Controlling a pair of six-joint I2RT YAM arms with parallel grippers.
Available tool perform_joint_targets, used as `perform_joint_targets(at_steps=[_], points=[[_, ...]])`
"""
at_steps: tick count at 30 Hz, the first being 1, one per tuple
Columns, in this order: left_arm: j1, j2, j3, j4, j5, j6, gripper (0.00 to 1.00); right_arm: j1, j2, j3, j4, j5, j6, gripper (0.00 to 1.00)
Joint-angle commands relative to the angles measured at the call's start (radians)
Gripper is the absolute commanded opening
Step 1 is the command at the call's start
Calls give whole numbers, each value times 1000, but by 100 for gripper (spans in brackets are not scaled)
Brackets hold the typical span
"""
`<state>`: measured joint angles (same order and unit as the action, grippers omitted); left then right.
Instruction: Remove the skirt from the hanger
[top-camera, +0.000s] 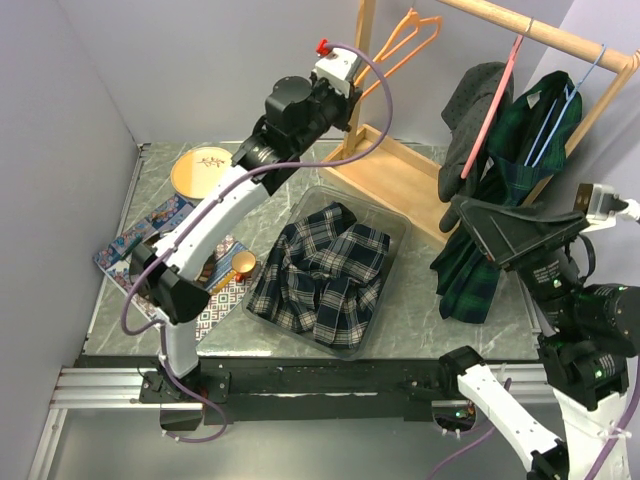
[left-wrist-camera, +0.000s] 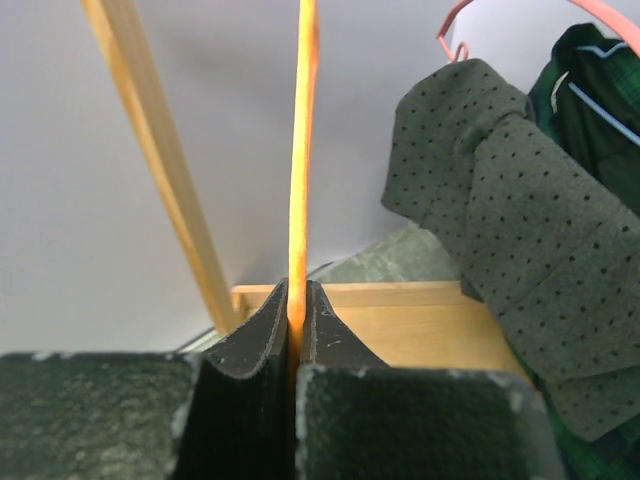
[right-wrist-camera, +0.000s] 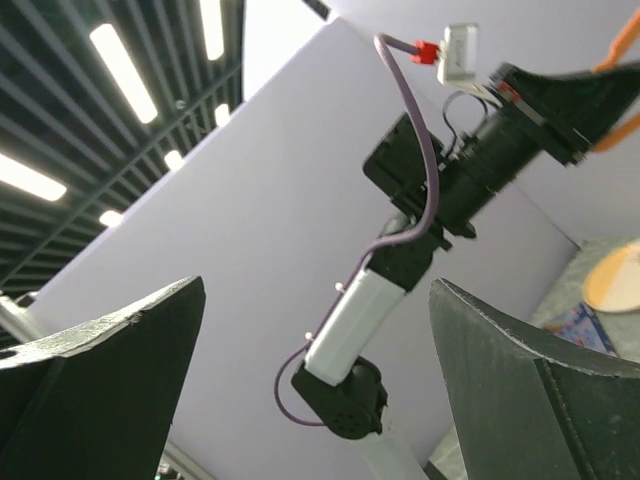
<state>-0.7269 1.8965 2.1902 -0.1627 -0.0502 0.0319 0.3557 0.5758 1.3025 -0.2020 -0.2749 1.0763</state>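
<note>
My left gripper (top-camera: 352, 98) is shut on the lower bar of an empty orange hanger (top-camera: 405, 40), raised beside the left post of the wooden rack (top-camera: 400, 165). In the left wrist view the orange bar (left-wrist-camera: 303, 150) runs up from between the closed jaws of the gripper (left-wrist-camera: 297, 300). A dark plaid skirt (top-camera: 322, 275) lies crumpled in a clear bin (top-camera: 395, 215), off any hanger. My right gripper (top-camera: 452, 215) is open and empty, held in the air at the right, pointing left. Its wrist view (right-wrist-camera: 318, 285) shows only the wall and the left arm (right-wrist-camera: 380, 290) between the jaws.
A grey dotted garment (top-camera: 470, 120) on a pink hanger and a dark green plaid garment (top-camera: 500, 200) on a blue hanger hang from the rack's rail (top-camera: 540, 30). A wooden plate (top-camera: 205, 170) and a patterned mat (top-camera: 160, 250) lie at the left.
</note>
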Motion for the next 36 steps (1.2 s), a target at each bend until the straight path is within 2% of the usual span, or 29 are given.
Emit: perform_joint_targets(at_steps=[1, 6, 10, 13, 18, 23, 27, 28, 29, 30, 32, 34, 35, 36], points=[[32, 48, 115, 71, 79, -84, 1, 3, -43, -25, -75, 49, -35, 100], [53, 101, 125, 135, 167, -118, 1, 3, -59, -40, -93, 49, -38, 100], [67, 157, 170, 149, 174, -127, 1, 2, -56, -43, -119, 45, -33, 100], [73, 177, 135, 230, 203, -119, 1, 3, -59, -54, -114, 39, -26, 100], [92, 298, 258, 219, 233, -121, 1, 5, -48, -54, -151, 22, -24, 100], [107, 290, 178, 291, 239, -150, 1, 3, -21, -26, -214, 34, -62, 100], [115, 294, 181, 290, 259, -168, 1, 3, -10, -42, -218, 34, -46, 100], [115, 292, 177, 290, 263, -171, 5, 3, -7, -45, -214, 34, -42, 100], [115, 283, 166, 298, 260, -179, 18, 3, -4, -46, -214, 34, -35, 100], [115, 277, 151, 308, 253, -188, 23, 3, -1, -45, -217, 42, -32, 100], [115, 263, 112, 330, 242, -187, 21, 3, 10, -34, -223, 43, -26, 100], [115, 280, 149, 313, 248, -188, 17, 5, 21, -28, -226, 37, -23, 100], [115, 298, 167, 298, 254, -191, 18, 3, 21, -20, -226, 36, -19, 100], [115, 305, 178, 296, 268, -200, 26, 3, 24, -19, -228, 33, -19, 100]])
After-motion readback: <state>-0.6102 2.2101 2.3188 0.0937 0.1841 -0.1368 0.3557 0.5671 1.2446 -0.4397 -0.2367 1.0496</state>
